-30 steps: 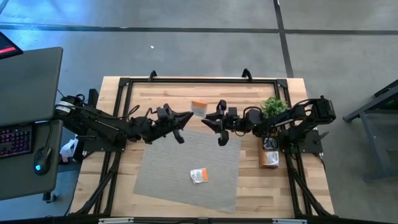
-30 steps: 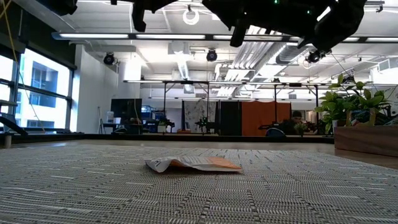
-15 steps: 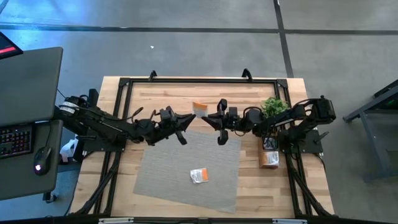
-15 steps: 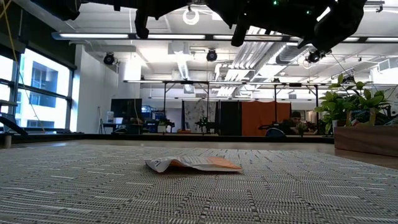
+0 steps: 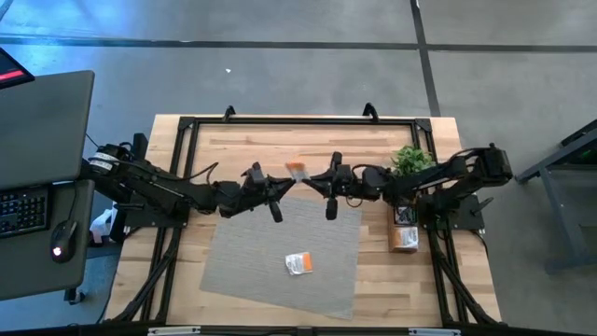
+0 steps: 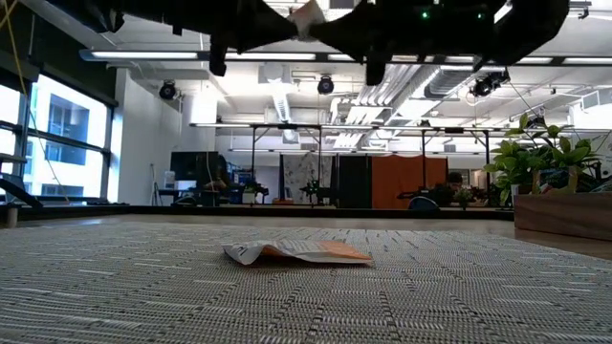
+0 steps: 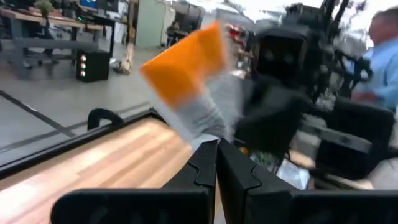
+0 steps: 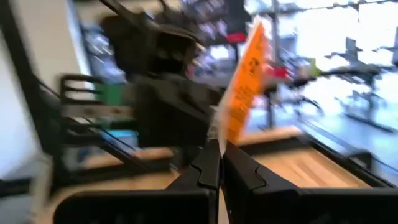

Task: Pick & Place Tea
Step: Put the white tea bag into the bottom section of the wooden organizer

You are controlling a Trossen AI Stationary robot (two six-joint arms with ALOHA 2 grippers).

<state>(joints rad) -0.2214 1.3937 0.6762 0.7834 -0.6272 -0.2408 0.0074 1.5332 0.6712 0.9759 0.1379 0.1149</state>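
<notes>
Above the far edge of the grey mat (image 5: pixel 280 252), toward the middle of the wooden table (image 5: pixel 233 140), the left gripper (image 5: pixel 287 180) and the right gripper (image 5: pixel 312 180) meet tip to tip, each with its fingers pinched shut on the same orange-and-white tea sachet (image 5: pixel 296 170), which is held in the air well clear of the table frame's black rails. A second orange-and-white sachet (image 5: pixel 298 263) lies flat and crumpled on the mat's near half with bare mat all around it. Along the table's right edge, just beside the right arm, stand a small green potted plant (image 5: pixel 410 159) and a narrow wooden tray (image 5: pixel 404 227) holding more sachets, dark at the far end and orange-brown at the near end.
</notes>
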